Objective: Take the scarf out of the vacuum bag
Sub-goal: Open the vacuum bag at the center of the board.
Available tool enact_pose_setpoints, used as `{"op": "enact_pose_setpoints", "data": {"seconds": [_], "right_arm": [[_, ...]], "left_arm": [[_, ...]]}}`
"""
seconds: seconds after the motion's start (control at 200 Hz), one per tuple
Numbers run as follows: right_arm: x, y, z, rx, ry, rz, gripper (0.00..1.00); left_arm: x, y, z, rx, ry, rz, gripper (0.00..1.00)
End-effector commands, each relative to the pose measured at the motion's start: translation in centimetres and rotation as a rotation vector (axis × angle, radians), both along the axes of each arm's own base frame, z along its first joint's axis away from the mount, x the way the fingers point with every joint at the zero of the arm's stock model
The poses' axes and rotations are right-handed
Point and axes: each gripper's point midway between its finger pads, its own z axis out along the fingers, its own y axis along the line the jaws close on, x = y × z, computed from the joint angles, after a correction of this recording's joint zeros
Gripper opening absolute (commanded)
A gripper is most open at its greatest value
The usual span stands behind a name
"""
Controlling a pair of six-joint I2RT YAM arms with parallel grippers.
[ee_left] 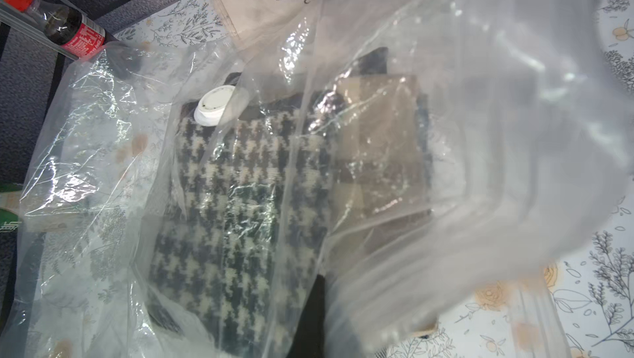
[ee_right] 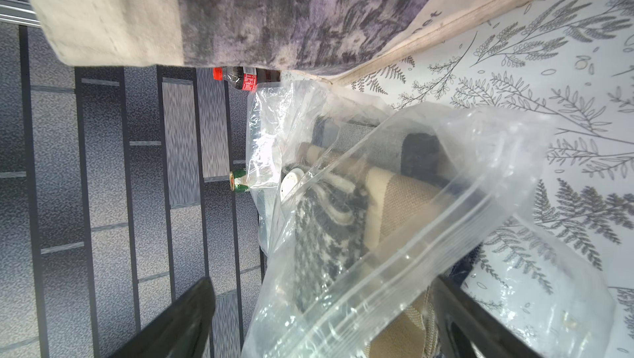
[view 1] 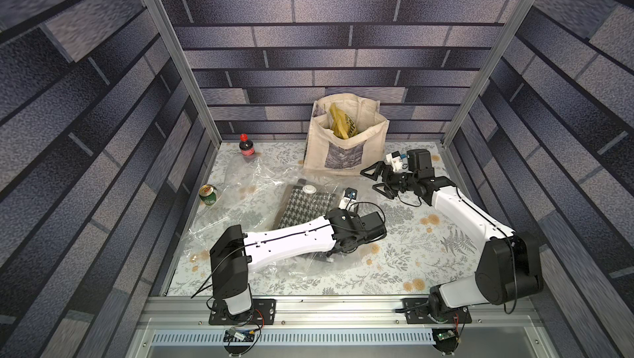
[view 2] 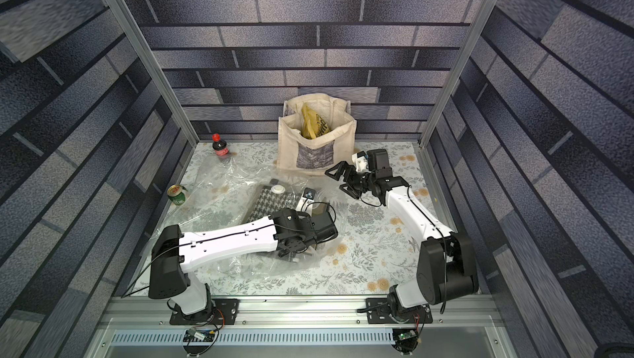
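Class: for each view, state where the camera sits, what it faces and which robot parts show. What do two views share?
Top views: high at the front, looking down at the table; both arms, right claw open.
Left wrist: on left arm, facing the scarf in the vacuum bag; robot unclear.
Right wrist: facing the bag's mouth; claw fingers show.
Both wrist views share the cola bottle.

Both top views look steeply down from high at the table's [view 1: 394, 270] 6 o'clock edge toward 12, far enough to cover all of it. Left wrist cam sits close over the bag [ee_left: 446, 133] and scarf [ee_left: 233, 202]. Right wrist cam is low, viewing the same bag, bottle [ee_right: 245, 78] and can [ee_right: 238, 181].
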Motion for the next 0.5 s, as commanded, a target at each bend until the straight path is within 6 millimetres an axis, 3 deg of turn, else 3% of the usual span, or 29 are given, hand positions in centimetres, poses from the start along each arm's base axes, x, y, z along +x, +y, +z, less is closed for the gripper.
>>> {"op": "enact_pose_setpoints", "data": {"seconds": [0.0,0.135,0.155,0.326,0.496], "right_arm": [[0.4,-0.6,2.1,-0.023,-0.088,-0.033,1.00],[-0.6,-1.6,3.3,-0.046,-0.132,-0.073,1.00],[-1.2,-1.9,2.2,-0.060,-0.113,-0.074,1.00],[-4.1,-2.1,2.0,-0.051,-0.109,-0.038,1.00],[-7.1,-1.2,-0.7,0.001,-0.062,0.016,1.00]], "left_arm": [[-0.2,1.7,0.1,-0.048,0.019,0.018,0.00],[0.1,3.5,0.2,-0.063,0.020,0.048,0.00],[0.1,3.8,0.2,-0.059,0.021,0.050,0.00],[0.5,5.5,0.4,-0.076,0.023,0.075,0.00],[0.5,6.6,-0.4,-0.075,0.036,0.102,0.00]]}}
